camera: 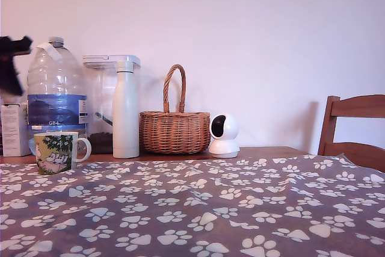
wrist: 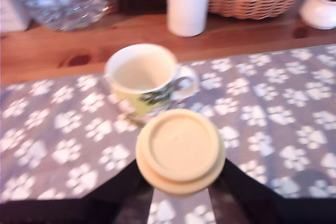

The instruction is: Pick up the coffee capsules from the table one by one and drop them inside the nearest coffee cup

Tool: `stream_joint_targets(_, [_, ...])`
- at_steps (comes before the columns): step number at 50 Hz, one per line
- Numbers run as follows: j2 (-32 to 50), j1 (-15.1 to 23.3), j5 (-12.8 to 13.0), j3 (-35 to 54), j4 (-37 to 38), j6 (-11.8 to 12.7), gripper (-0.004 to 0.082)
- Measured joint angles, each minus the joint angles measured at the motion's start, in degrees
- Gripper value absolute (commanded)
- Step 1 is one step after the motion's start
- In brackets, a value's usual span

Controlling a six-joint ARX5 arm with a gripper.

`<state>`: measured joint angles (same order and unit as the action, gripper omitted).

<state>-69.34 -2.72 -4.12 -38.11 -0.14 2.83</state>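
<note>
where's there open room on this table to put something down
The paw-print cloth is bare from the coffee cup across to the chair at the exterior view's right. The back edge is crowded: water jug, white bottle, basket, small camera.

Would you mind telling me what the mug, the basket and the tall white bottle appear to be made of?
The mug looks like glazed ceramic: smooth cream inside, printed outside. The basket is woven wicker, with brown strands and a looped handle. The tall white bottle has a matte, even surface, perhaps coated metal or plastic; the look leaves that open.
</note>
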Motion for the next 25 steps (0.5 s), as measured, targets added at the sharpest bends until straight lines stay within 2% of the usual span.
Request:
stream_joint_targets(14, [0.00,2.43,0.00,-1.84,-4.61,-0.02,0.0218])
stream_joint_targets(25, [-0.87,2.78,-0.33,-5.42,-7.96,-0.02,0.0218])
